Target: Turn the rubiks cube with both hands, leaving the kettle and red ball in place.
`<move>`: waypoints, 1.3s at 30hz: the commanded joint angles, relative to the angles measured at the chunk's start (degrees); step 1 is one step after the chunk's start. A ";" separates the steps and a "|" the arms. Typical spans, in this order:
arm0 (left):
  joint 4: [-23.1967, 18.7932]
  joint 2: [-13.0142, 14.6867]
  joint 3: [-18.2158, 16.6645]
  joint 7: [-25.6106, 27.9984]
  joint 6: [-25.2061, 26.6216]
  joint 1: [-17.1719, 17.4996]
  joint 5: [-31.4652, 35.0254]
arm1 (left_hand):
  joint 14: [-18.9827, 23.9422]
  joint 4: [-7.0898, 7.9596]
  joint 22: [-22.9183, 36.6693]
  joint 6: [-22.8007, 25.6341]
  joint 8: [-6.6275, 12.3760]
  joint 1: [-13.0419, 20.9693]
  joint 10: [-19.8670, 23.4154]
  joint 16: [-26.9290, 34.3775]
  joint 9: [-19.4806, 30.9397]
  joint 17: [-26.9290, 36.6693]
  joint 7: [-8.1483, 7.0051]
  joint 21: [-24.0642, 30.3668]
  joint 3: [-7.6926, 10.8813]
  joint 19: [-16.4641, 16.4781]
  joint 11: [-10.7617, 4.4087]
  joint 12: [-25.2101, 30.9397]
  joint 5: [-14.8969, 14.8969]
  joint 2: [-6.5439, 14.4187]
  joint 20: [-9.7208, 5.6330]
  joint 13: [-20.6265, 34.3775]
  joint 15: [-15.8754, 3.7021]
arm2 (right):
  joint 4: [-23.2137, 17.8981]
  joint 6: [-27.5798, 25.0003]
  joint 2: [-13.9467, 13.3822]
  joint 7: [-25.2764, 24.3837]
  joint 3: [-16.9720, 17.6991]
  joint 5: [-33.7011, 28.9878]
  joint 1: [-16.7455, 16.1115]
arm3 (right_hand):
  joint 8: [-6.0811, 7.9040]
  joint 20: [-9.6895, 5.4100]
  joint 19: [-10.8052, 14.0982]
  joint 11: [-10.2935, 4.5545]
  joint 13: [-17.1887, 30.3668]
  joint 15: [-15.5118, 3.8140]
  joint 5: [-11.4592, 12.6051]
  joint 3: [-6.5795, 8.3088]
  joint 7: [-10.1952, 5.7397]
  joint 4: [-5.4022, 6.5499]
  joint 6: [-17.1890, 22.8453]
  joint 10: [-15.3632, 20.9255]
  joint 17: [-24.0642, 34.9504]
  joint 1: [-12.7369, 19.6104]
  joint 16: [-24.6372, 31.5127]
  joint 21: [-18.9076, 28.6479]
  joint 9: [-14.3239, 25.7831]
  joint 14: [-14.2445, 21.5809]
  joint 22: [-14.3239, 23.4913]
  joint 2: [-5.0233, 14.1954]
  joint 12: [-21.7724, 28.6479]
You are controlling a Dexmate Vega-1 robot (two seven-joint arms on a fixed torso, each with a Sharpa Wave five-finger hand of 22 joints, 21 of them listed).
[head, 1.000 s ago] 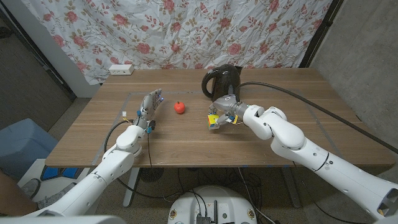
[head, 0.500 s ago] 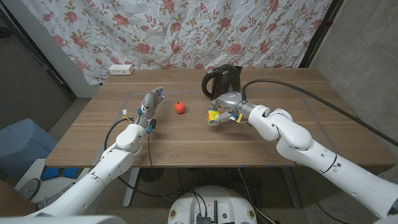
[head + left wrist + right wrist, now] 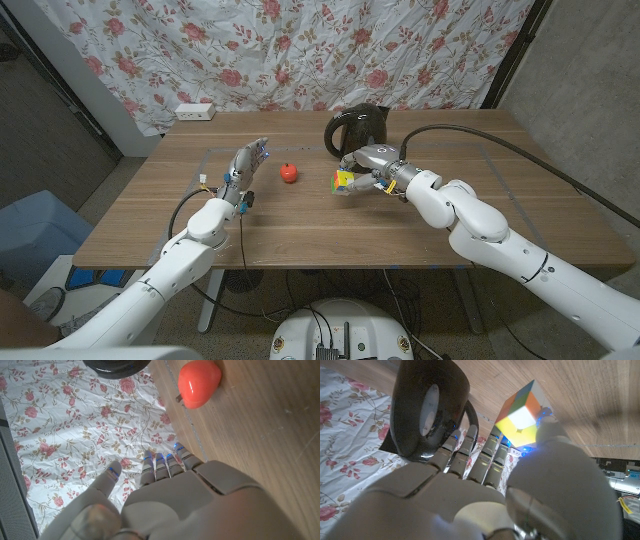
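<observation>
Multicoloured rubiks cube pinched by right hand | seemingly lifted | left hand spread, empty

The tabletop was matt, grained wood. The kettle looked like glossy black plastic. The red ball was smooth with a soft sheen. The backdrop curtain was creased floral cloth. The right robot hand was smooth, pale plastic.

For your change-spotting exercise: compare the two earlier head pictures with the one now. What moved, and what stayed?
The right hand, gripping the cube, lifted it a little and kept its grip. The left hand stayed open and upright beside the red ball. Ball and kettle did not move.
</observation>
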 commanded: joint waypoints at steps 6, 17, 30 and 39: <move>-3.78 -0.18 2.18 3.08 1.21 -0.41 6.35 | 1.12 -0.20 0.17 1.49 0.36 -0.07 1.47 0.30 0.23 0.28 -0.10 0.36 0.08 1.16 -0.19 0.56 0.07 4.17 -0.14 0.16 -0.86 | 1.27 -0.58 -0.63 -9.62 2.58 8.73 -2.49 | 0.66 -0.03 0.91 -0.14 0.31 -8.42 0.10 -0.31 -0.75 0.09 1.73 1.24 0.19 0.75 0.53 0.24 0.18 0.95 0.14 1.51 0.22; -5.23 -1.20 4.34 4.75 2.96 -1.37 10.42 | 1.84 -0.11 0.17 2.97 0.58 -0.21 2.43 0.34 0.24 0.25 -0.25 0.43 0.19 1.66 -0.39 0.78 0.16 4.18 -0.08 0.16 -0.96 | 2.15 -0.09 -0.94 -14.49 4.52 15.23 -3.91 | 0.95 0.52 1.47 -0.13 0.52 -8.37 -0.15 -0.63 -0.76 0.11 2.15 1.64 0.47 0.72 0.91 0.29 0.16 1.31 0.16 1.59 0.14; -8.40 -0.80 6.08 5.67 4.88 -1.70 15.16 | 2.41 -0.49 0.16 4.23 0.67 0.00 3.37 0.23 0.26 0.13 -0.27 0.44 0.51 2.05 -0.38 0.96 0.22 4.20 -0.14 0.17 -1.04 | 3.75 2.57 -2.29 -18.80 6.00 21.42 -5.24 | 1.21 -0.91 5.00 -0.12 1.01 -8.60 -0.62 -1.11 -0.75 0.09 2.27 2.15 1.17 0.99 1.81 1.21 0.04 2.29 0.40 2.15 -0.16; -9.86 -0.69 7.72 5.15 6.20 -2.47 18.11 | 2.67 -0.91 0.16 4.87 0.66 0.16 3.73 0.13 0.27 0.06 -0.28 0.43 0.62 2.26 -0.19 0.97 0.21 4.02 -0.12 0.19 -1.07 | 4.41 4.36 -2.91 -21.42 7.83 26.25 -7.06 | 1.31 -0.94 5.36 -0.10 1.13 -8.59 -0.75 -1.31 -0.75 0.02 2.41 2.33 1.33 1.09 1.99 1.23 0.02 2.35 0.44 2.10 -0.18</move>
